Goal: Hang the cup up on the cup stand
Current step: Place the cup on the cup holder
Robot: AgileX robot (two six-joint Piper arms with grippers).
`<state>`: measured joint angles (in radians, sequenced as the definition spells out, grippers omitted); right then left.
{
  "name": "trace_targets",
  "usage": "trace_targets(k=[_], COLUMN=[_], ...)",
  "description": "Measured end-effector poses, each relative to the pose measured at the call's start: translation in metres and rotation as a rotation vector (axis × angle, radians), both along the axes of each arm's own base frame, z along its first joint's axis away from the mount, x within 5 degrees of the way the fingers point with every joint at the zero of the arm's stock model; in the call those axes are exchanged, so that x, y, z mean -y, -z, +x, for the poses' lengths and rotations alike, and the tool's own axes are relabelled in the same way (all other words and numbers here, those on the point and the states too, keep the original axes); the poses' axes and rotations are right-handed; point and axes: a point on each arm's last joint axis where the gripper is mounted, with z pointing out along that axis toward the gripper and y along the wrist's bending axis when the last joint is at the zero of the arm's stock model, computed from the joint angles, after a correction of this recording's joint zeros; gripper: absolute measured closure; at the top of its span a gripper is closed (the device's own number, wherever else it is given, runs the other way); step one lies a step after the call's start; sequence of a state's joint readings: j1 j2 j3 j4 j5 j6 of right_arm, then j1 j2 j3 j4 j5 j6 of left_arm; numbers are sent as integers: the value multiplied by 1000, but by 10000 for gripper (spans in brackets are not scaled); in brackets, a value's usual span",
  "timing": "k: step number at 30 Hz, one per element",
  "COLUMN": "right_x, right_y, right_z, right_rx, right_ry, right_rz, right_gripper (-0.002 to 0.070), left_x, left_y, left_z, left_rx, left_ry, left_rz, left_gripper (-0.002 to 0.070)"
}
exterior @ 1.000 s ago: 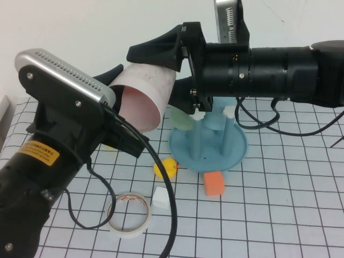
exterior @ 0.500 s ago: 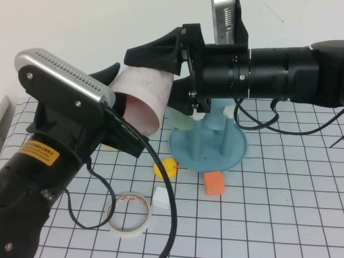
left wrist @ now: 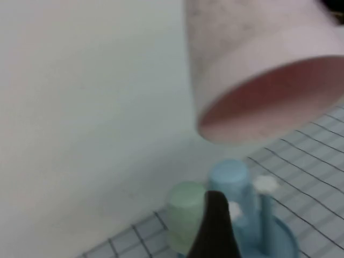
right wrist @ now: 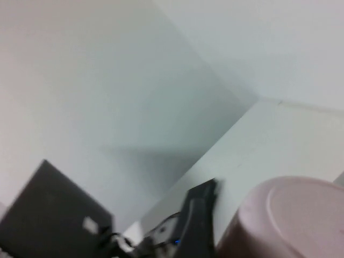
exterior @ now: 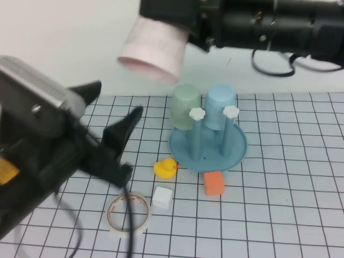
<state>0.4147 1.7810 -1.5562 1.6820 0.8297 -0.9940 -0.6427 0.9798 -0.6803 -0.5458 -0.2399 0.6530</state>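
My right gripper (exterior: 173, 20) is at the top of the high view, shut on the base end of the pale pink cup (exterior: 153, 50). It holds the cup high in the air, mouth tilted down and to the left, up and left of the blue cup stand (exterior: 236, 153). The left wrist view shows the cup (left wrist: 258, 70) from below, above the stand (left wrist: 282, 242). The right wrist view shows its base (right wrist: 293, 220). A pale green cup (exterior: 185, 105) and a light blue cup (exterior: 220, 105) hang upside down on the stand. Two white-knobbed pegs (exterior: 198, 114) stand bare in front. My left gripper (exterior: 113, 110) is open and empty, below and left of the pink cup.
On the grid mat in front of the stand lie a yellow duck (exterior: 165, 168), an orange block (exterior: 213, 183), a white cube (exterior: 162, 197) and a tape roll (exterior: 129, 214). My left arm fills the lower left. A white wall stands behind.
My left gripper has let go of the pink cup and drawn back down and left. My right gripper has lifted the cup higher, its mouth now pointing more downward.
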Motion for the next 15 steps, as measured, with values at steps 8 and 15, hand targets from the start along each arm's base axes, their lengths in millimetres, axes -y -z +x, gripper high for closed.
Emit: trace_targets(k=[8, 15], right_x=[19, 25], right_y=[6, 16], right_z=[12, 24], right_rx=[277, 445], right_ry=[46, 154], right_rz=[-157, -369], right_gripper=[90, 90], left_x=[-21, -52], left_y=[-16, 13], left_z=[-50, -75], left_rx=[-36, -91], left_ry=[148, 84], left_rz=[19, 7], left_gripper=[495, 665])
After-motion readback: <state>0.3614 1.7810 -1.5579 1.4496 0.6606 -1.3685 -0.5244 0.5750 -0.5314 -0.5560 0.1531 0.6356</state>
